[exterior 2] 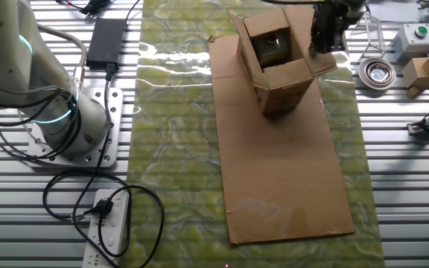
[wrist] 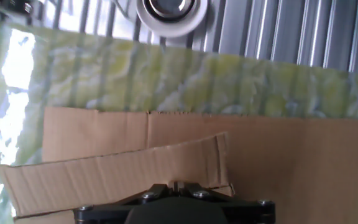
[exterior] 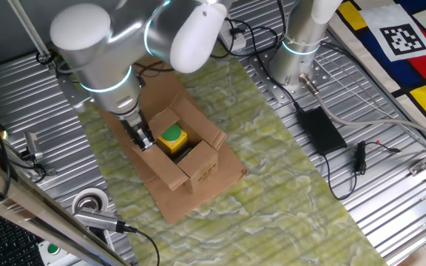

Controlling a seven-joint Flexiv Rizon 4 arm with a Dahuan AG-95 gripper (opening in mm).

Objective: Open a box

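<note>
The small brown box [exterior: 191, 159] stands on a large flat cardboard sheet [exterior: 170, 203] with its top flaps spread open. A yellow object with a green top [exterior: 172, 137] sits inside. My gripper [exterior: 145, 140] is at the box's left rim, against the outer flap, with fingers together. In the other fixed view the box [exterior 2: 281, 82] is at top centre and the gripper [exterior 2: 322, 41] is at its right side. In the hand view the gripper [wrist: 174, 185] is shut just above a folded-out flap [wrist: 117, 174]. I see nothing held between the fingers.
A stack of round bowls lies near the box, beyond the mat edge [wrist: 169, 9]. A black power adapter [exterior: 320, 129] and cables lie by the arm base [exterior: 298, 52]. A button box [exterior 2: 415, 37] and a small cardboard block [exterior 2: 421, 71] stand nearby.
</note>
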